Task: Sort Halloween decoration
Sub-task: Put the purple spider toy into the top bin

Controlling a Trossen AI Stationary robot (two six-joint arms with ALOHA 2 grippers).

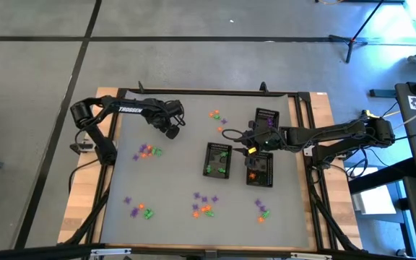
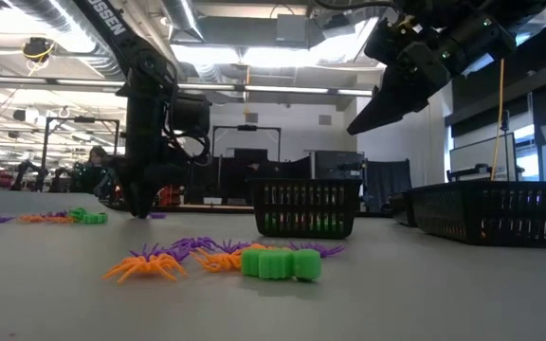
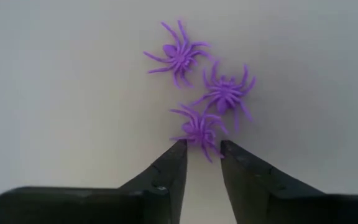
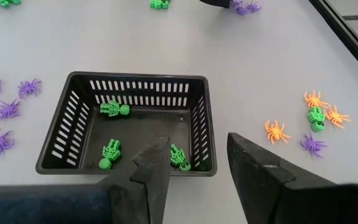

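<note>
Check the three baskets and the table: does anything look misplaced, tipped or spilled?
Nothing stands out. The three baskets sit upright, the one in the right wrist view holds only green skeletons, and the unsorted trinkets lie in loose clusters on the table.

Workshop hall, ceiling ducts, strip lights

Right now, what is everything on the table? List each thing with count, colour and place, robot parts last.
Baskets: three, black mesh, right half of the table; middle basket, far basket, near-right basket.
Green skeletons: three seen, green, inside the middle basket.
Purple spiders: three, purple, on the bare table at the left gripper's fingertips.
Loose trinkets: several small clusters, orange, green and purple, scattered over the table; exact count too small to tell.
Left gripper: down at the table, left-centre, jaws open around the nearest purple spider.
Right gripper: raised above the middle basket, open and empty.
</note>
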